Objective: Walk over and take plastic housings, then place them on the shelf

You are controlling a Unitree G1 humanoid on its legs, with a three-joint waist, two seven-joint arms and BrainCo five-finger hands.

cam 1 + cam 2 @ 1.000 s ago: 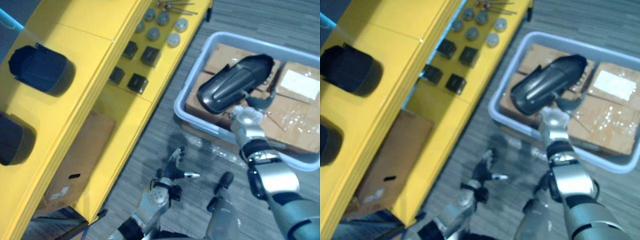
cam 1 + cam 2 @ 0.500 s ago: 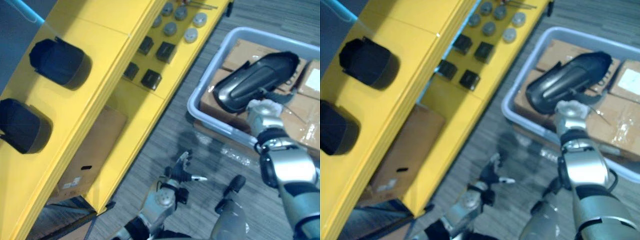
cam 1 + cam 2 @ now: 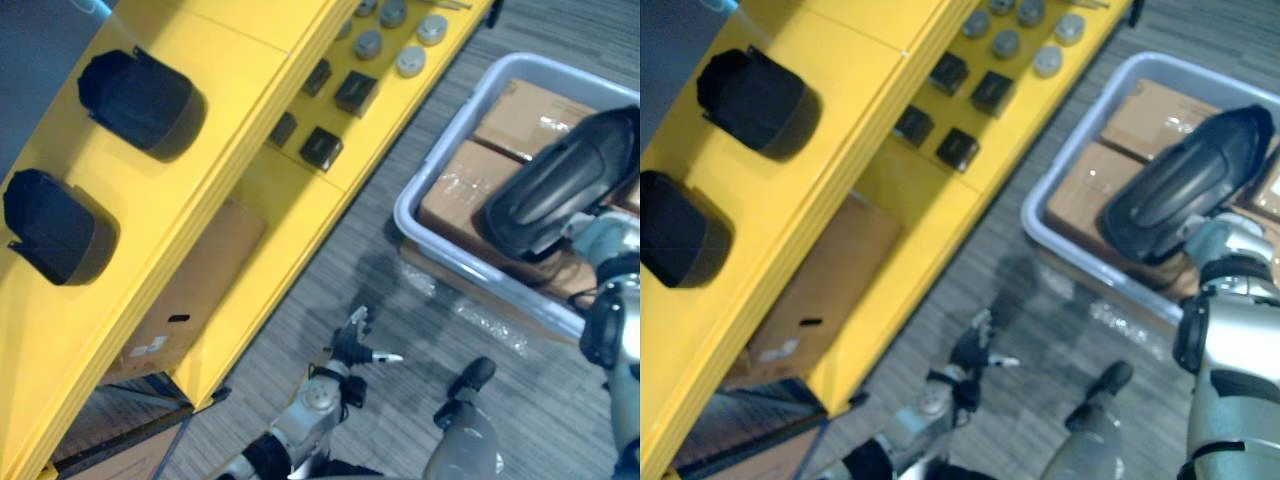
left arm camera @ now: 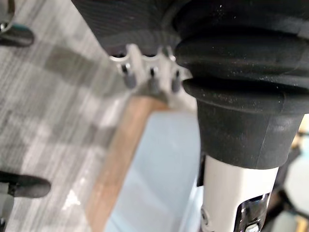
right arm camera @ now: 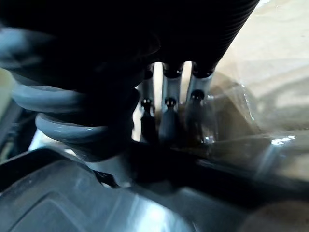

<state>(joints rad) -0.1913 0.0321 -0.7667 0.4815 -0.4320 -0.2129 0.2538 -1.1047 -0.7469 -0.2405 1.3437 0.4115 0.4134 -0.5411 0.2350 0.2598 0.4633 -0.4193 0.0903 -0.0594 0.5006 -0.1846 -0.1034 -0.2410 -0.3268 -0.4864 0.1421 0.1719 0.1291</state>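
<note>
The housing (image 3: 1185, 185) lies at the right of the frame, on the boxes in the bin (image 3: 1028, 215), with the right hand (image 3: 1230, 240) at its long side edge. In the right wrist view the fingers (image 5: 166, 113) reach onto its dark rim and seem hooked over it, so I read the hand as clasping the housing by one edge.

That hold is the main risk. The shell is long, smooth and glossy, and it is gripped by its long side edge, so it could pivot or slide out during the walk. A swing could also knock its far end against the bin wall or the front lip of the shelf (image 3: 230, 90).

The housing is dark moulded plastic, a rounded and elongated shell with a hollow side. The bin is pale grey plastic with a rolled rim, and it holds taped cardboard boxes (image 3: 520, 105).

At upper left, two shelved housings (image 3: 140, 100) lie on the flat yellow shelf top. They are squat, dark and open-mouthed. On a lower tier are small black blocks (image 3: 322, 148) and grey discs (image 3: 410, 62).

The left hand (image 3: 350, 352) hangs at lower centre over striped grey carpet (image 3: 400, 290), with its fingers loosely spread and holding nothing.
</note>
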